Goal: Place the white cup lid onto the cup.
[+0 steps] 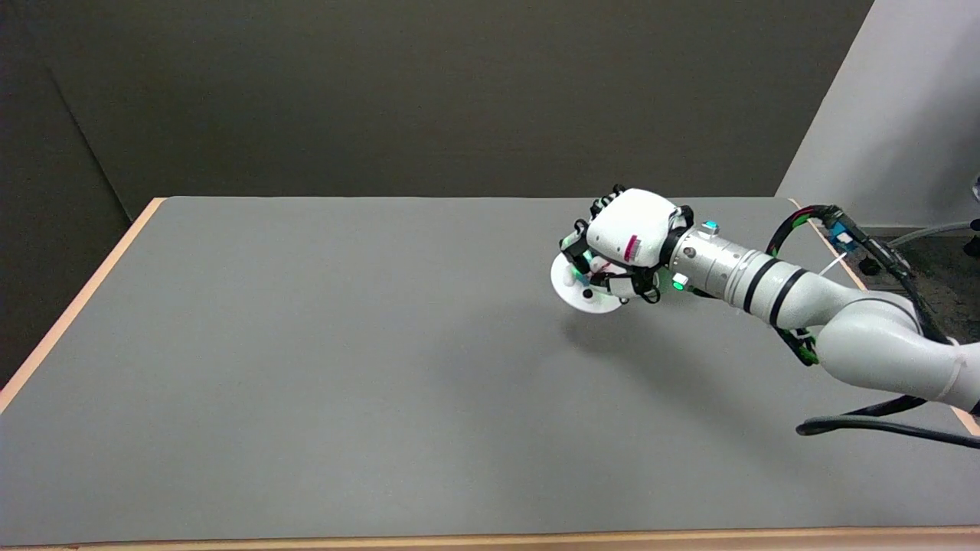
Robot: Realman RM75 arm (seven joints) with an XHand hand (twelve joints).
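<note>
The white cup lid (579, 294) is a flat round disc right of the table's middle. My right hand (622, 245) reaches in from the lower right and sits over the lid, fingers curled down around its far right part. The hand grips the lid. A soft shadow lies on the table just below and right of them, so hand and lid seem to be a little above the surface. The hand covers much of the lid's top. No cup shows anywhere in the head view; whether one stands hidden under the hand and lid I cannot tell.
The grey table (306, 367) has a pale wooden rim along its left, right and near edges. Black cables (880, 425) trail from the arm at the right edge. A dark wall stands behind the table.
</note>
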